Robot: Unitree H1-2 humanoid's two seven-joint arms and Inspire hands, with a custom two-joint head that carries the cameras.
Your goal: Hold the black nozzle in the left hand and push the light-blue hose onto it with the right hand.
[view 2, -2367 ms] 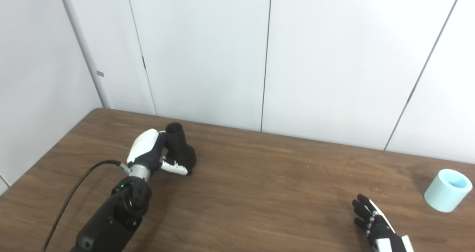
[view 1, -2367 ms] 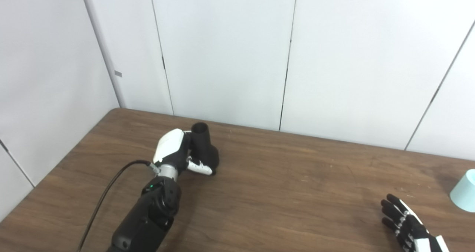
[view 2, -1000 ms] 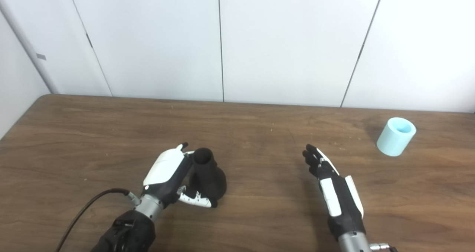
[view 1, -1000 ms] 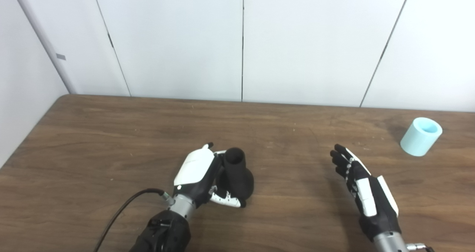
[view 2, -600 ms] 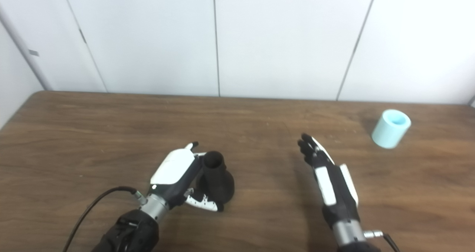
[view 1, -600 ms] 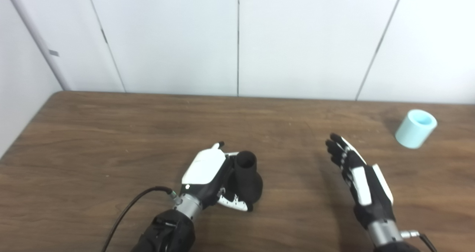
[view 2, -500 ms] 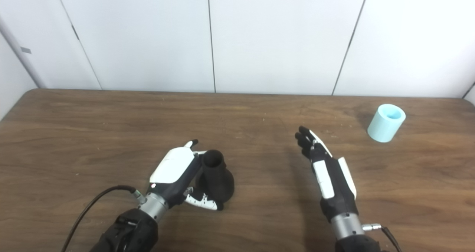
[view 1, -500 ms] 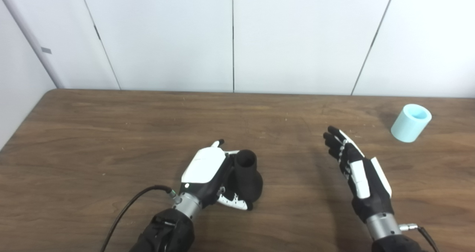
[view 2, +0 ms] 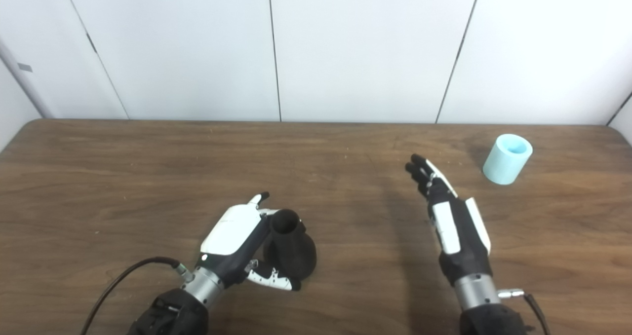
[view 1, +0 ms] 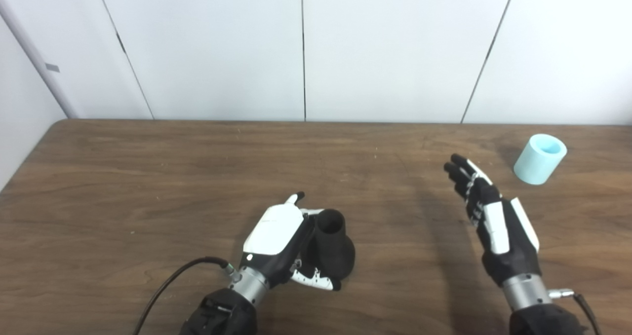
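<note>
- Left eye view: the left robot hand [view 1: 279, 236] is wrapped round the black nozzle [view 1: 333, 250], gripping it with the open mouth turned up and toward 12 o'clock; its wide base appears to rest on the desk [view 1: 148, 177].
- Left eye view: the right robot hand [view 1: 493, 216] is empty, flat, with straight fingers aimed at about 11 o'clock, above the desk.
- Left eye view: the light-blue hose [view 1: 539, 159], a short tube, stands apart at the right hand's 1 o'clock, near the far right desk edge.
- Right eye view: the same layout; the hose [view 2: 507, 166] lies at 2 o'clock from the right robot hand [view 2: 452, 221], which is near it and not touching.
- Right eye view: the left robot hand [view 2: 237, 241] clasps the nozzle [view 2: 290, 251] from its 9 o'clock side, thumb at the near side of the flared base.
- Risk, as a judgement: the hose is short and light, so a flat-handed approach could tip it or roll it off the desk edge.
- Risk, as a judgement: the nozzle is held low, so pushing down off-axis could twist it in the grip or jam the hose on the rim.
</note>
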